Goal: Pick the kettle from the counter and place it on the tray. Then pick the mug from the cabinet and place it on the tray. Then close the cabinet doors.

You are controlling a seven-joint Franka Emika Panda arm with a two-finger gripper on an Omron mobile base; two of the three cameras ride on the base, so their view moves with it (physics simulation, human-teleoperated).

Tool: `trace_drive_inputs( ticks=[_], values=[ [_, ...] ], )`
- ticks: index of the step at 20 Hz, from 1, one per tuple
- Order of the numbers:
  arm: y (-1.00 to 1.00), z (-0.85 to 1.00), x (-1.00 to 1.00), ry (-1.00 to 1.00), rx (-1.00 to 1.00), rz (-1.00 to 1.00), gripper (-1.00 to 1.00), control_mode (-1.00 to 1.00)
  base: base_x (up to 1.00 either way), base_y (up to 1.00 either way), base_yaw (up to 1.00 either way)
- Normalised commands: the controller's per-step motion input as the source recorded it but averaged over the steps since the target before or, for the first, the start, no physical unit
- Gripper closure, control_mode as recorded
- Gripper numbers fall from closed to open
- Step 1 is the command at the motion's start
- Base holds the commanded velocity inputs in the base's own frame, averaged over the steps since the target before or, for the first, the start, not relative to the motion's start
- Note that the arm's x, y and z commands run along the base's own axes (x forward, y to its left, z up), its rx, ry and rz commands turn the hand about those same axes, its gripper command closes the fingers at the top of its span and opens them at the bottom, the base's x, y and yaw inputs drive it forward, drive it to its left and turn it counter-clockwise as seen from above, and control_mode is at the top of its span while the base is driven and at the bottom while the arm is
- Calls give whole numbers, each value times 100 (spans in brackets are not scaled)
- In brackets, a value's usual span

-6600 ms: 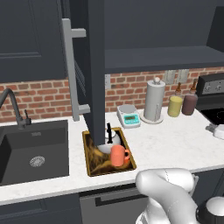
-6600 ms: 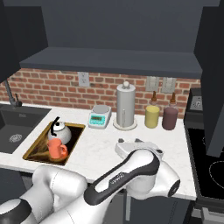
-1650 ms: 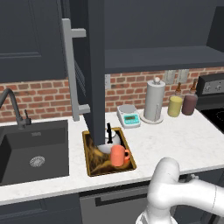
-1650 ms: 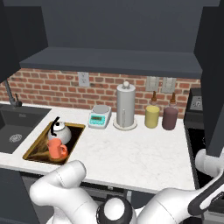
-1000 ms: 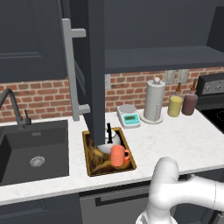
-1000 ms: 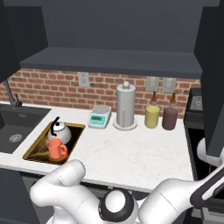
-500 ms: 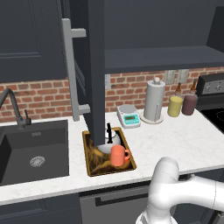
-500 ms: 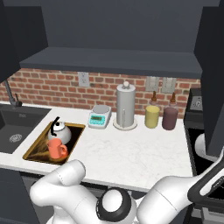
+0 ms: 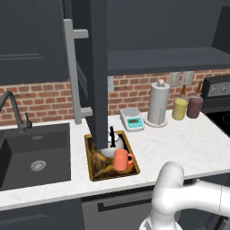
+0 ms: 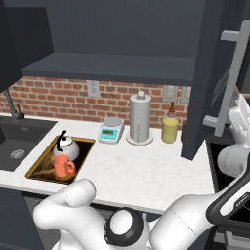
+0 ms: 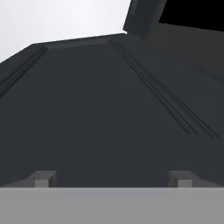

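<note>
The white arm (image 10: 229, 161) has swung further right toward the open cabinet doors (image 10: 220, 78). The tray (image 9: 96, 168) on the counter (image 9: 179, 148) holds the kettle (image 9: 112, 143) and mug (image 9: 121, 159). Gripper (image 11: 113, 178) jaws stand wide, empty; door closing remains.

White, lightly speckled stone tabletop (image 9: 188, 148), smooth. Rough red brick backsplash (image 9: 40, 99). Matt dark navy cabinet doors (image 9: 96, 76) with satin grey bar handle (image 9: 72, 72). Glossy silver-white kettle (image 10: 64, 148); smooth coral mug (image 9: 121, 159); dark tray (image 9: 94, 166), gold-rimmed. White paper towel roll (image 9: 158, 104).
</note>
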Motion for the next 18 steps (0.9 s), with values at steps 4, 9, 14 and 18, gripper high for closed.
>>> trace_drive_inputs(
  ticks=[4,9,14,18],
  values=[
    [44,28,-18,-1,-11,0,-100,-100,0,0,0],
    [51,28,-15,0,-7,-6,-100,-100,0,0,0],
    [59,27,-5,0,-4,-12,-100,-100,0,0,0],
    [59,8,0,4,-5,-15,-100,-100,0,0,0]
  ],
)
